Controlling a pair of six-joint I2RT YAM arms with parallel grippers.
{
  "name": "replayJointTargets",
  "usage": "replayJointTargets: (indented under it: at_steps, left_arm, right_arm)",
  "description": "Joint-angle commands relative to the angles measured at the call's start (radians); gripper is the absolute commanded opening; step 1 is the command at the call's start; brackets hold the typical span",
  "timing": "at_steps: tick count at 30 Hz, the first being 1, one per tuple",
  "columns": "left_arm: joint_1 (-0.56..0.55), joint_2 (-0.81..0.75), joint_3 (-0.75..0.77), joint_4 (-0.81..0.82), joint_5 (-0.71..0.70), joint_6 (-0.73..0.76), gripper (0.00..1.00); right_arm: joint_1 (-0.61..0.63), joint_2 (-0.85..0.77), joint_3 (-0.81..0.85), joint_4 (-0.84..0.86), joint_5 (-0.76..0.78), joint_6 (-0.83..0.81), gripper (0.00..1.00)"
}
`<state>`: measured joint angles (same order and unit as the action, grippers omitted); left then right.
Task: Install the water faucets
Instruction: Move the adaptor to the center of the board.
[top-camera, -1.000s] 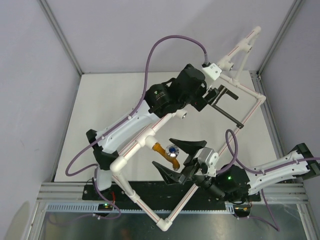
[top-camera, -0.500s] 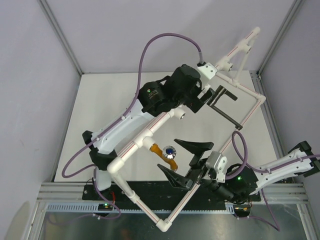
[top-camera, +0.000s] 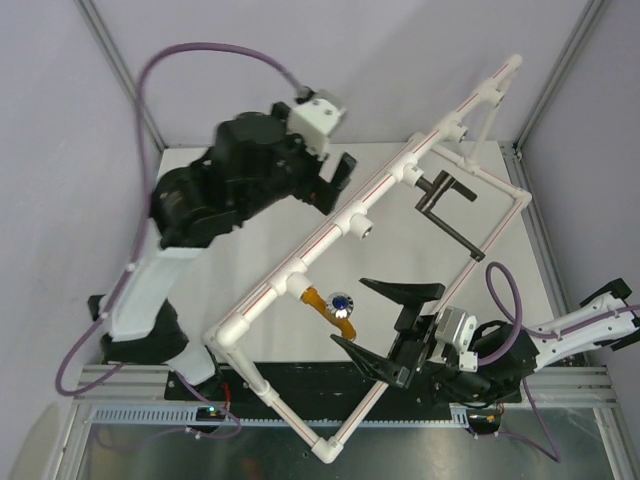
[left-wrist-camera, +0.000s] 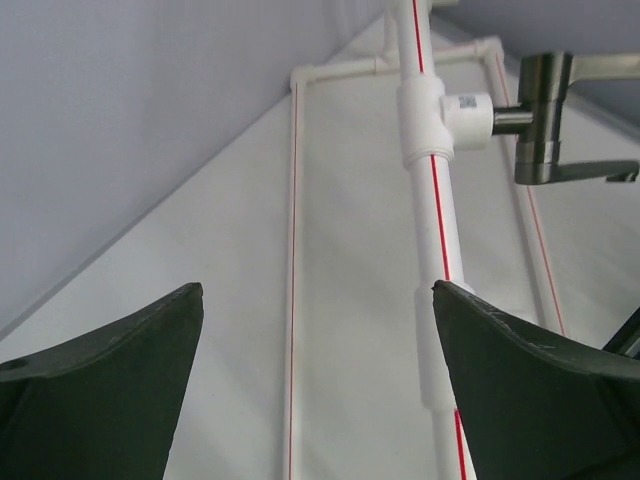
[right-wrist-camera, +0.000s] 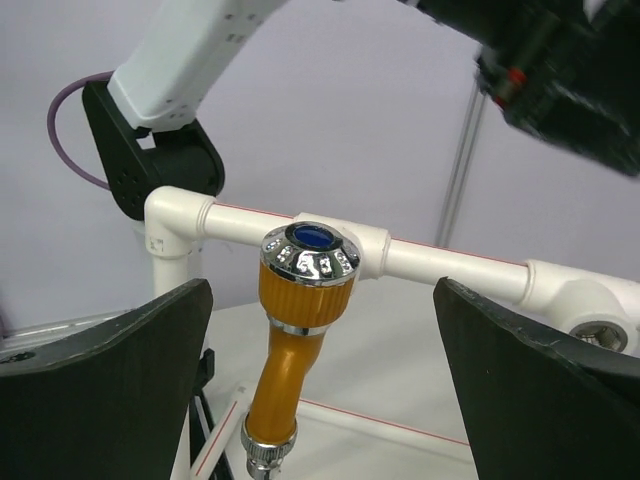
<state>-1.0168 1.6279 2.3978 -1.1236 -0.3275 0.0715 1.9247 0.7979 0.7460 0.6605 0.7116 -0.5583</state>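
The orange-brass tap (top-camera: 328, 307) with its silver-blue knob (top-camera: 343, 300) hangs from a tee on the white pipe frame (top-camera: 300, 262). In the right wrist view the tap (right-wrist-camera: 290, 360) stands between my right gripper's (right-wrist-camera: 322, 300) wide-open jaws, touching neither. In the top view the right gripper (top-camera: 385, 325) is just right of the tap. The black tap (top-camera: 447, 203) with its long arm sits in a socket on the frame's far rail. It also shows in the left wrist view (left-wrist-camera: 548, 120). My left gripper (top-camera: 335, 178) is open and empty, well to the left of it.
The white pipe frame lies diagonally across the table, with an empty socket (top-camera: 367, 230) mid-rail. Grey walls and metal posts close in the back and sides. The left arm's purple cable (top-camera: 200, 55) arcs overhead.
My left arm has swung back up and left, away from the frame. The black tap stays in its socket. My right gripper has drifted slightly right.
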Motion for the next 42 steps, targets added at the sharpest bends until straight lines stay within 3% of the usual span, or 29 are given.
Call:
replayJointTargets:
  at_steps: [1, 5, 10, 17, 21, 24, 30, 34, 38, 42]
  left_arm:
    - [0.006, -0.125, -0.007, 0.064, 0.016, -0.002, 1.0]
    - [0.007, -0.221, -0.059, 0.099, 0.021, -0.025, 1.0]
    - [0.01, -0.417, -0.258, 0.149, -0.025, -0.101, 0.99]
    - [0.011, -0.738, -0.67, 0.196, -0.121, -0.245, 1.0]
    - [0.011, -0.87, -0.812, 0.208, -0.137, -0.322, 1.0]
    - [0.011, -0.917, -0.856, 0.21, -0.141, -0.351, 1.0]
    - [0.009, -0.976, -0.898, 0.209, -0.142, -0.409, 1.0]
    - [0.01, -1.035, -0.957, 0.207, -0.122, -0.474, 1.0]
    - [0.011, -1.108, -1.01, 0.205, -0.109, -0.539, 1.0]
    - [0.011, -1.168, -1.044, 0.204, -0.119, -0.58, 1.0]
  right_arm:
    - [0.007, -0.053, 0.005, -0.034, -0.044, 0.005, 0.99]
    - [0.009, -0.111, 0.001, -0.062, -0.065, 0.036, 0.99]
    - [0.01, -0.212, 0.001, -0.077, -0.021, 0.038, 0.99]
    - [-0.022, -0.257, 0.044, -0.054, 0.255, -0.049, 0.99]
    - [-0.085, -0.252, 0.186, -0.34, 0.311, 0.099, 0.99]
    - [-0.151, -0.195, 0.351, -0.694, 0.276, 0.204, 0.99]
    - [-0.272, -0.054, 0.646, -1.23, -0.012, 0.237, 0.99]
    - [-0.496, 0.076, 0.834, -1.485, -0.354, 0.266, 0.99]
    - [-0.76, 0.195, 0.944, -1.585, -0.738, 0.326, 0.99]
    - [-0.888, 0.27, 0.983, -1.595, -0.937, 0.408, 0.99]
